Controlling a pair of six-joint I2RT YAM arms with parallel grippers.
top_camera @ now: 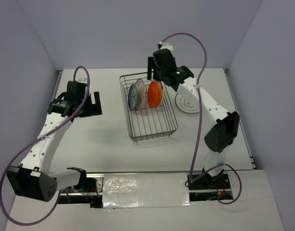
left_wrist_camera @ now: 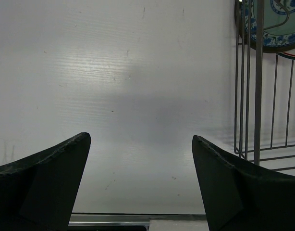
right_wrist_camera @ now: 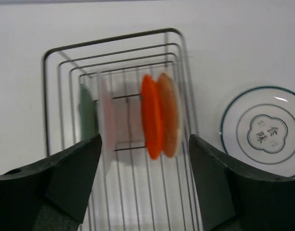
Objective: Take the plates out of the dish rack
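Observation:
The dark wire dish rack (top_camera: 152, 126) stands in the middle of the table. Several plates stand upright in its far half: a teal-patterned plate (top_camera: 133, 97), a pale plate (top_camera: 141, 96), and an orange plate (top_camera: 154, 94) with another close behind it. In the right wrist view I see them edge-on: teal (right_wrist_camera: 87, 115), pale (right_wrist_camera: 105, 115), orange (right_wrist_camera: 151, 118), orange-and-cream (right_wrist_camera: 170, 115). My right gripper (top_camera: 156, 74) (right_wrist_camera: 145, 144) is open above the rack's far end, touching nothing. My left gripper (top_camera: 92, 107) (left_wrist_camera: 141, 139) is open and empty, left of the rack.
A white plate with a teal ring and a centre emblem (top_camera: 186, 103) (right_wrist_camera: 265, 132) lies flat on the table right of the rack. The rack's left wall (left_wrist_camera: 258, 96) and the teal-patterned plate (left_wrist_camera: 277, 24) show at the right edge of the left wrist view.

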